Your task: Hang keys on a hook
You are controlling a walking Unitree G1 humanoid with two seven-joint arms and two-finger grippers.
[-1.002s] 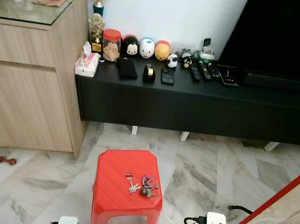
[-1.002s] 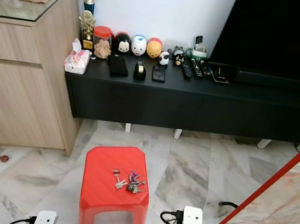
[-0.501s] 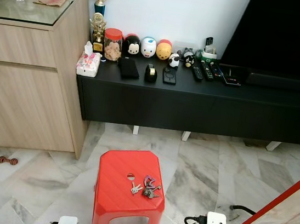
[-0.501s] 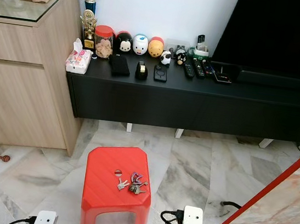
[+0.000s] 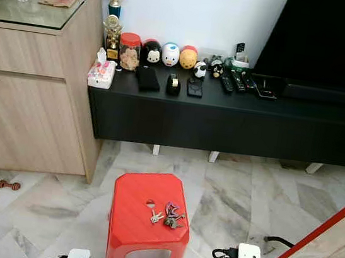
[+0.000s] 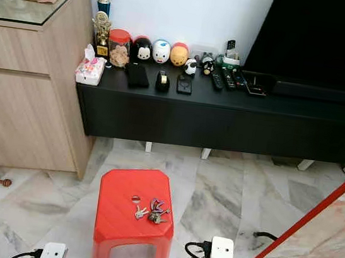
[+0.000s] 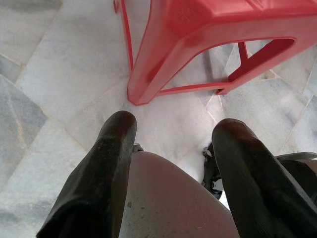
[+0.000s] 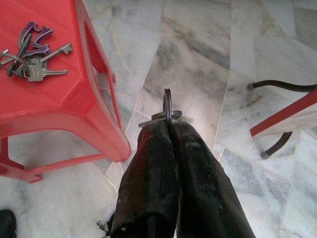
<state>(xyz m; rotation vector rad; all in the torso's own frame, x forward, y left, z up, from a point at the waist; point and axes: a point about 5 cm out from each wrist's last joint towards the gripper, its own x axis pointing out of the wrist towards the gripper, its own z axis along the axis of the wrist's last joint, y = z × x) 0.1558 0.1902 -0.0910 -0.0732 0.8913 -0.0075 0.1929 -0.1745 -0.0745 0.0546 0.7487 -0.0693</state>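
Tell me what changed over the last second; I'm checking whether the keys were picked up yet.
Nothing visibly moved; only the camera shifted slightly. The keys still lie on the red stool, untouched. The right gripper is shut on a metal ring, off the stool.

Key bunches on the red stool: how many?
2, side by side on the red stool: a small bunch of silver keys toward the robot's left, and a larger bunch with a purple fob toward its right.
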